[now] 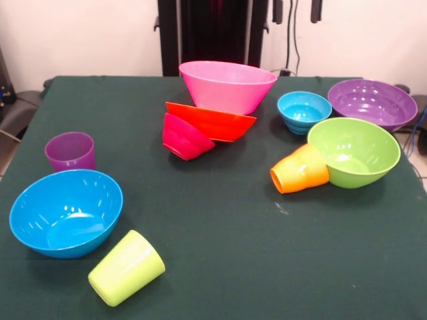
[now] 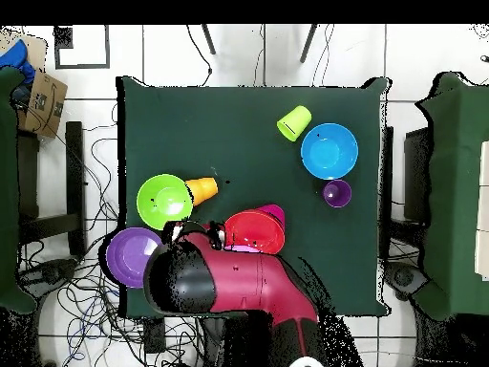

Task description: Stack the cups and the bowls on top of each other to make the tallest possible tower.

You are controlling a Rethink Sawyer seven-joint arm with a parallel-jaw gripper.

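Overhead view: the arm (image 2: 239, 282) covers the pink bowl (image 1: 227, 85) and small blue bowl (image 1: 304, 111); jaws' state cannot be told.

Bright, even light; soft shadows

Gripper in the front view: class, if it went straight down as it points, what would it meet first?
Probably the small light blue bowl, which sits roughly beneath the gripper; depth is unclear.

front: low across table (image 1: 220, 267), facing pedestal | overhead: straight down, base at bottom — both share tabletop
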